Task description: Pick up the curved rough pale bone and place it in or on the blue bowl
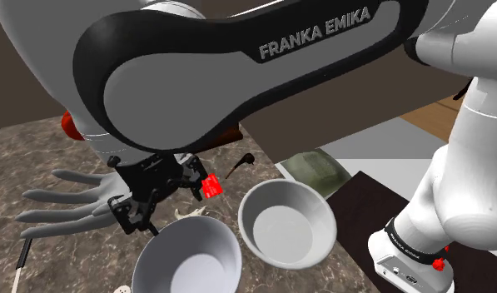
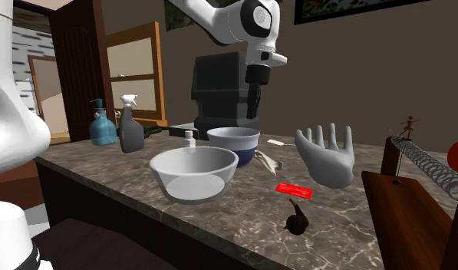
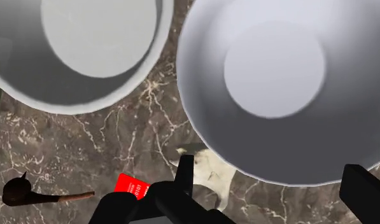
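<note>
Gripper (image 3: 270, 170) open, nothing held; it hangs over the bowls on the counter (image 2: 357, 215).
Second ext. view, L to R for you: grey bowl (image 2: 193, 172), blue bowl (image 2: 233, 144) behind it, pale bone (image 2: 267, 161) flat on the counter just beside the blue bowl, red card (image 2: 294, 189), grey hand model (image 2: 327, 157). Wrist view: fingers (image 3: 185, 172) stand apart, bone near one, not clasped.

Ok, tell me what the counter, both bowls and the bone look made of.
Counter: polished stone, probably marble, going by the brown surface with white veins and a soft sheen.
Blue bowl: smooth and glazed-looking, perhaps ceramic, with a blue wall and a pale rim.
Grey bowl: plain, smooth, faintly glossy. It could be ceramic or plastic.
Bone: matt off-white and uneven, so it looks like bone, though I can't be sure.
</note>
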Motion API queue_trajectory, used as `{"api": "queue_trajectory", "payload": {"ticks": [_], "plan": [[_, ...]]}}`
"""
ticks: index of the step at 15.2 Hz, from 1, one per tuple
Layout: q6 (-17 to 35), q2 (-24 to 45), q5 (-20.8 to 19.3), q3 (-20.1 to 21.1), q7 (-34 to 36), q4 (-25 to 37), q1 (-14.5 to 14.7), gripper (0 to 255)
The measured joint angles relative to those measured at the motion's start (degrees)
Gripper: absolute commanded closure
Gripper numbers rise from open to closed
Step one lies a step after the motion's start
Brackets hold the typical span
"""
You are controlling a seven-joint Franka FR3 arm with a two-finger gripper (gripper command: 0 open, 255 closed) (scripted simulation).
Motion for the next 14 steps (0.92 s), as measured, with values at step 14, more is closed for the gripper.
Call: {"api": "queue_trajectory", "payload": {"ticks": [14], "plan": [[-3.51,18.22,-7.17,-5.04,-4.08,8.99,1.59,0]]}}
